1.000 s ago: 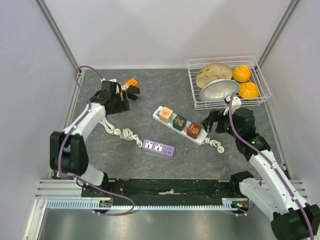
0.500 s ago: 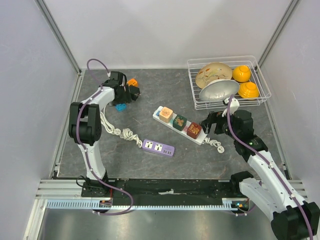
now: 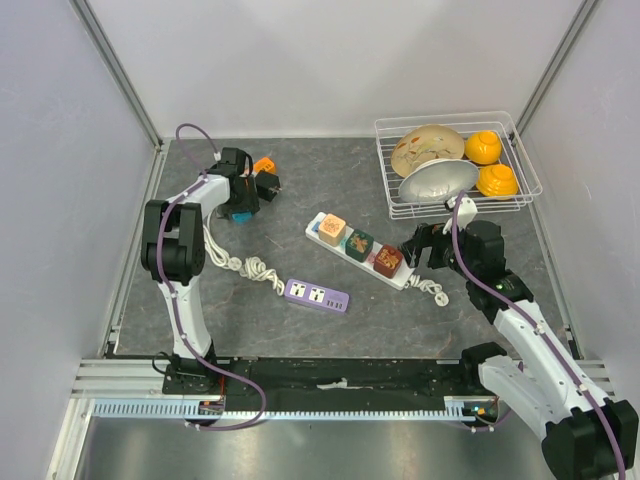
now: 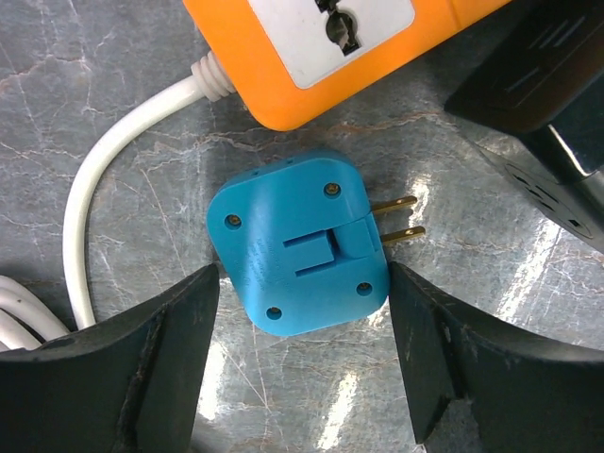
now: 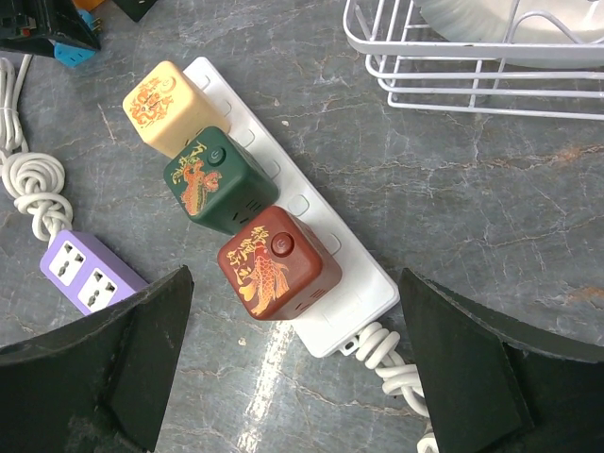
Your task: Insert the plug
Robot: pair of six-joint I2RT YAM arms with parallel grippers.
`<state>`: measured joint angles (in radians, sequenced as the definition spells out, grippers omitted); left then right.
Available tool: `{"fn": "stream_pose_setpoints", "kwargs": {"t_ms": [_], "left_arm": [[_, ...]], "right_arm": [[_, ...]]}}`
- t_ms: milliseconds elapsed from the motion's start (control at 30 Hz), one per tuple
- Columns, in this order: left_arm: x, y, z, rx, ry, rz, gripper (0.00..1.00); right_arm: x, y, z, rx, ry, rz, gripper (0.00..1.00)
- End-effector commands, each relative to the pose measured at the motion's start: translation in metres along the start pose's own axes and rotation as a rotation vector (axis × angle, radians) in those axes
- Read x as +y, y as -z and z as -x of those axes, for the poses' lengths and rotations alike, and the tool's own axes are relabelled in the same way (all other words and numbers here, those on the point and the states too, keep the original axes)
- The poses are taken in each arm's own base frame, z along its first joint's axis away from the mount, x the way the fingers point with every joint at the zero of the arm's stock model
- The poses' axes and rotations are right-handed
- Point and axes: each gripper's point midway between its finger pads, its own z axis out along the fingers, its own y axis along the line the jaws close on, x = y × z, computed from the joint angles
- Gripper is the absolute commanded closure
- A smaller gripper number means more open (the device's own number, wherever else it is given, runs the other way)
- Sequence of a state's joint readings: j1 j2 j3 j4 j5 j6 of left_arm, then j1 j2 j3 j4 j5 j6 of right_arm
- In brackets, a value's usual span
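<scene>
1. The left hand straddled the blue plug, which lay flat on the desk between its fingers. It had not gripped it yet.
2. The right hand gaped wide, with the white power strip beneath it.

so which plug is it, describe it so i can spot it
Look at the far left corner of the table, where the left gripper reaches down. Between its fingers lies the plug, beside an orange socket box and a black adapter. It alone is bright blue, rounded, with two brass prongs.
</scene>
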<state>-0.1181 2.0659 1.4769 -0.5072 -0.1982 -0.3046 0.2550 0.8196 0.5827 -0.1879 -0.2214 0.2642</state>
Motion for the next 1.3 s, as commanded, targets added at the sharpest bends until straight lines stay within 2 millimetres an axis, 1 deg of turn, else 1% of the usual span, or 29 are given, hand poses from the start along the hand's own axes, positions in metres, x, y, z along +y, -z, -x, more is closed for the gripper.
{"fn": "stream_pose_setpoints", "kwargs": {"t_ms": [0, 33, 100, 300, 367, 400, 433, 500, 533, 633, 667, 700, 767, 800, 867, 900, 933, 967, 1000, 1033, 1067, 1100, 1133, 1167, 1200, 1233, 1267], "left_arm": [[0.003, -0.008, 0.004, -0.004, -0.026, 0.016, 0.23], [0.002, -0.007, 0.005, -0.008, -0.024, 0.015, 0.25], [0.001, -0.008, 0.004, -0.004, -0.022, 0.008, 0.26], [0.0, -0.005, -0.003, 0.013, -0.02, -0.009, 0.43], [0.0, 0.003, -0.002, 0.003, -0.024, -0.022, 0.51], [-0.001, 0.005, -0.006, 0.01, -0.024, -0.029, 0.54], [-0.001, 0.015, 0.0, -0.012, -0.02, -0.041, 0.61], [-0.003, 0.023, 0.002, -0.024, -0.022, -0.06, 0.67], [-0.003, 0.032, 0.006, -0.041, -0.02, -0.07, 0.74], [-0.005, 0.042, 0.005, -0.048, -0.022, -0.097, 0.81], [-0.005, 0.049, 0.006, -0.059, -0.02, -0.107, 0.83], [-0.008, 0.05, 0.002, -0.048, -0.028, -0.129, 0.87], [-0.015, 0.06, -0.001, -0.053, -0.04, -0.167, 0.87], [-0.015, 0.062, -0.008, -0.043, -0.05, -0.173, 0.87], [-0.026, 0.07, -0.016, -0.038, -0.073, -0.212, 0.88], [-0.029, 0.078, -0.021, -0.042, -0.078, -0.225, 0.88], [-0.038, 0.084, -0.027, -0.039, -0.094, -0.246, 0.89], [-0.041, 0.089, -0.03, -0.045, -0.101, -0.256, 0.89], [-0.044, 0.097, -0.033, -0.055, -0.104, -0.266, 0.9], [-0.055, 0.105, -0.039, -0.062, -0.128, -0.286, 0.9], [-0.061, 0.111, -0.041, -0.073, -0.14, -0.301, 0.9], [-0.064, 0.121, -0.045, -0.09, -0.151, -0.318, 0.92], [-0.076, 0.129, -0.051, -0.097, -0.179, -0.341, 0.93], [-0.081, 0.135, -0.052, -0.114, -0.19, -0.357, 0.93], [-0.084, 0.14, -0.058, -0.121, -0.205, -0.368, 0.93], [-0.092, 0.154, -0.059, -0.149, -0.228, -0.397, 0.93], [-0.096, 0.161, -0.059, -0.17, -0.243, -0.412, 0.93]], "right_arm": [[0.004, -0.002, 0.009, -0.036, 0.022, 0.026, 0.02], [0.004, -0.002, 0.01, -0.038, 0.02, 0.027, 0.02], [0.004, -0.002, 0.01, -0.038, 0.023, 0.026, 0.02], [0.005, -0.001, 0.01, -0.041, 0.023, 0.027, 0.02], [0.005, -0.001, 0.01, -0.04, 0.023, 0.03, 0.02], [0.006, 0.0, 0.011, -0.039, 0.023, 0.035, 0.02], [0.007, 0.0, 0.011, -0.039, 0.023, 0.04, 0.02], [0.009, 0.001, 0.01, -0.032, 0.023, 0.05, 0.02], [0.011, 0.002, 0.012, -0.033, 0.025, 0.055, 0.02], [0.015, 0.005, 0.012, -0.03, 0.019, 0.071, 0.02], [0.015, 0.006, 0.012, -0.031, 0.018, 0.073, 0.02], [0.016, 0.006, 0.012, -0.031, 0.016, 0.077, 0.02], [0.019, 0.008, 0.012, -0.031, 0.011, 0.09, 0.02], [0.02, 0.009, 0.013, -0.032, 0.009, 0.095, 0.02], [0.025, 0.009, 0.01, -0.018, -0.004, 0.123, 0.02], [0.027, 0.009, 0.009, -0.01, -0.011, 0.134, 0.02], [0.03, 0.009, 0.009, -0.005, -0.018, 0.147, 0.02], [0.037, 0.01, 0.009, 0.006, -0.034, 0.179, 0.02], [0.039, 0.009, 0.008, 0.016, -0.047, 0.19, 0.02], [0.043, 0.01, 0.012, 0.014, -0.054, 0.208, 0.02], [0.05, 0.011, 0.014, 0.016, -0.06, 0.243, 0.02], [0.054, 0.011, 0.015, 0.025, -0.082, 0.258, 0.02], [0.058, 0.011, 0.018, 0.028, -0.092, 0.277, 0.02], [0.063, 0.011, 0.02, 0.029, -0.1, 0.298, 0.02], [0.068, 0.009, 0.017, 0.057, -0.134, 0.321, 0.02], [0.071, 0.008, 0.02, 0.062, -0.151, 0.33, 0.02], [0.076, 0.007, 0.021, 0.066, -0.164, 0.343, 0.02]]}}
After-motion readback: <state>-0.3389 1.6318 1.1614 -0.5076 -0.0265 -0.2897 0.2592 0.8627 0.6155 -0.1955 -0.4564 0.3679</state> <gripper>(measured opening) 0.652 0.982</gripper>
